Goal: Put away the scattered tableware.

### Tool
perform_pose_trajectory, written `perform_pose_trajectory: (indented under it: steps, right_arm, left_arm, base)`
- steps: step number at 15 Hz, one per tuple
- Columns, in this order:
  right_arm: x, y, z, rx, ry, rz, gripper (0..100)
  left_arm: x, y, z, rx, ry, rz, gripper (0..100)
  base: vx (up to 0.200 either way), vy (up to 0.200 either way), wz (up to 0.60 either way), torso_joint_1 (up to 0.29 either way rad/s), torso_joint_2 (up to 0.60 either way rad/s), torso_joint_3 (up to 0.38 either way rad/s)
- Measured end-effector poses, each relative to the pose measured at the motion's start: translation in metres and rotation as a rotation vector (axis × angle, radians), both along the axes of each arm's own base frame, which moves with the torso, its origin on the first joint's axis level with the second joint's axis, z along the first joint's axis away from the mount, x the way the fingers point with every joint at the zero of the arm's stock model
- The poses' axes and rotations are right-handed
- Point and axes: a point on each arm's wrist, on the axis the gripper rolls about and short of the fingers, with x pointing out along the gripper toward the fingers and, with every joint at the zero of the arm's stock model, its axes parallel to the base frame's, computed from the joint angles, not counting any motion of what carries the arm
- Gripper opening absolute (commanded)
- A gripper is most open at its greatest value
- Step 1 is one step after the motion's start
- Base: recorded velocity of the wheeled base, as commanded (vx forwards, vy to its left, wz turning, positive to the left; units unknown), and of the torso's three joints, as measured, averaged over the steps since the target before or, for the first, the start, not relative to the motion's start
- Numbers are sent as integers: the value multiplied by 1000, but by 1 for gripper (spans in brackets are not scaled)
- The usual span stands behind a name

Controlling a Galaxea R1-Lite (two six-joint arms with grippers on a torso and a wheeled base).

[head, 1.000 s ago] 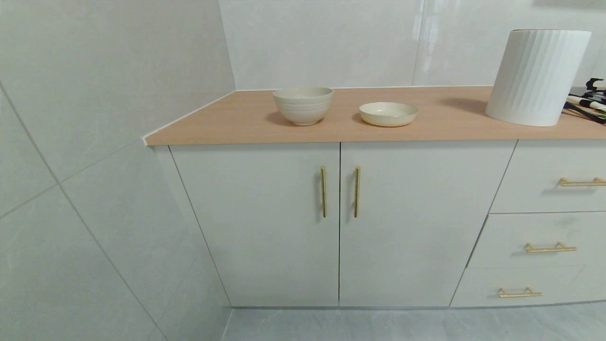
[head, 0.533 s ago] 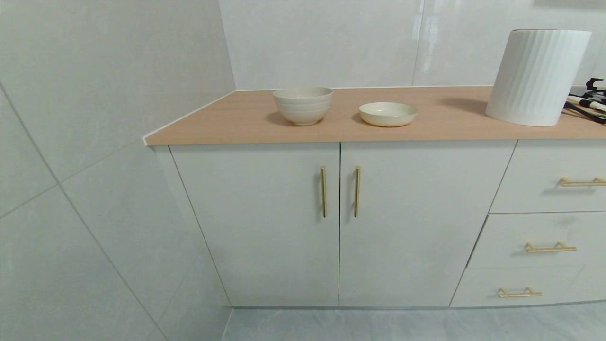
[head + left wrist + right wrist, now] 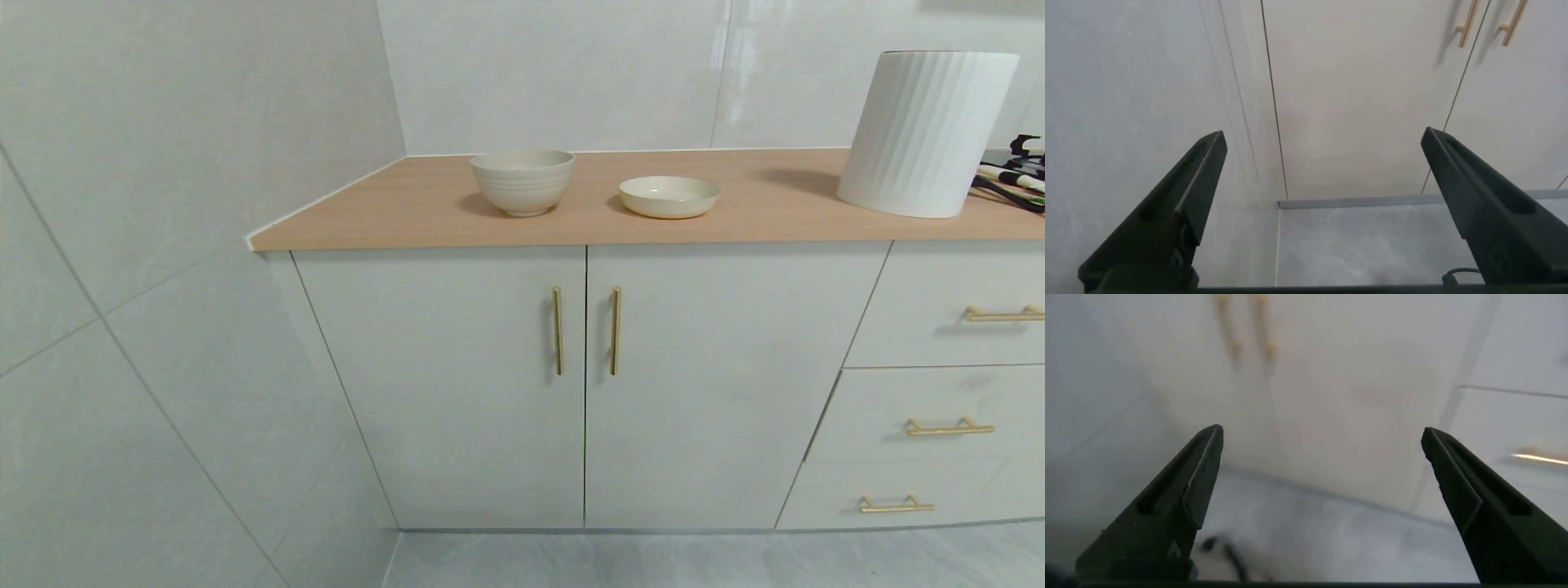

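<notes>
The bowl (image 3: 522, 181) stands on the desk (image 3: 408, 214), the dish (image 3: 669, 197) at its 3 o'clock. The left gripper (image 3: 1323, 140) and right gripper (image 3: 1321, 434), both spread wide and empty, hang low before the cupboard (image 3: 457, 384), well apart from them.

A tall white ribbed container (image 3: 927, 135) stands at the right of the wooden countertop (image 3: 392, 212), dark utensils (image 3: 1012, 175) just beside it (cut off at the edge). Below, three stacked drawers (image 3: 898, 400) carry gold handles.

Countertop (image 3: 392, 208): bowl (image 3: 522, 181), dish (image 3: 669, 197), ribbed canister (image 3: 927, 135)
</notes>
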Motion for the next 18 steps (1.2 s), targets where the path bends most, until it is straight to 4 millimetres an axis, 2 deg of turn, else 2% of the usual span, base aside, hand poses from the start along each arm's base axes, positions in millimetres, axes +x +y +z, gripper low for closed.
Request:
perform_pose_trajectory:
  steps: [3,4,8,10,12,14,18]
  right_arm:
    - [70,16,28,-1,156,162,100]
    - [100,27,33,0,204,216,100]
    - [209,89,44,42,314,416,100]
    - [247,115,43,68,333,503,100]
    - [280,134,41,88,337,539,100]
    - [307,149,30,93,352,550,100]
    - [341,173,8,103,264,573,100]
  left_arm:
    - [0,0,0,0,0,0,100]
    - [0,0,0,0,0,0,100]
    - [0,0,0,0,0,0,100]
    - [0,0,0,0,0,0,100]
    - [0,0,0,0,0,0,100]
    - [0,0,0,0,0,0,100]
    - [0,0,0,0,0,0,100]
  base:
    - [0,0,0,0,0,0]
    - [0,0,0,0,0,0]
    - [0,0,0,0,0,0]
    - [0,0,0,0,0,0]
    - [0,0,0,0,0,0]
    - [0,0,0,0,0,0]
    - [0,0,0,0,0,0]
